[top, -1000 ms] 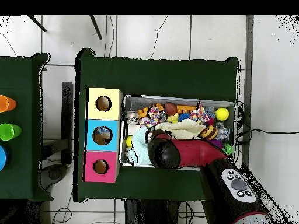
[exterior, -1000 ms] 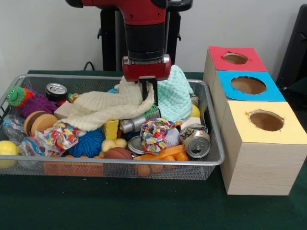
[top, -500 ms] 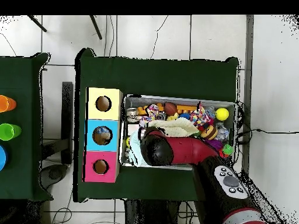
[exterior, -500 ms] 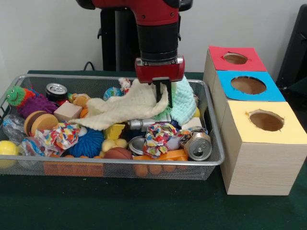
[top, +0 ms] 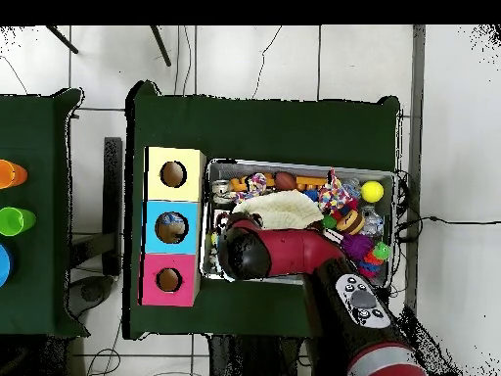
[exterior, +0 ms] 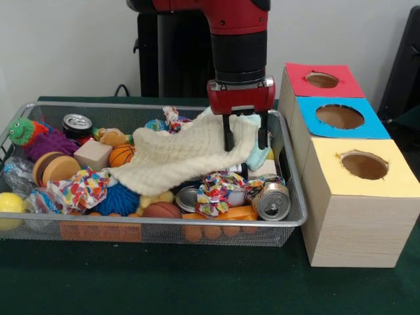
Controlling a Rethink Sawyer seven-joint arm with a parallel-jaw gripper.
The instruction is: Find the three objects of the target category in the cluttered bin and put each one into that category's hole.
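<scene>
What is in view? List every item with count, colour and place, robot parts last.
wire bin: 1, silver, table centre
boxes with holes: 3, tops red, blue and yellow, in a row beside the bin
cream cloth: 1, draped over the clutter, one end lifted
mint cloth: 1, behind the cream cloth's lifted end
patterned cloths: 2, multicoloured, front of the bin
cans: 3, silver, back corner, front middle, front corner by the boxes
yellow ball: 1, bin end away from the boxes
blue spiky ball: 1, front
mini basketball: 1, orange, middle
wooden block: 1, tan
table: 1, dark green
arm: 1, red and black, above the bin
hand: 1, open at the cream cloth
</scene>
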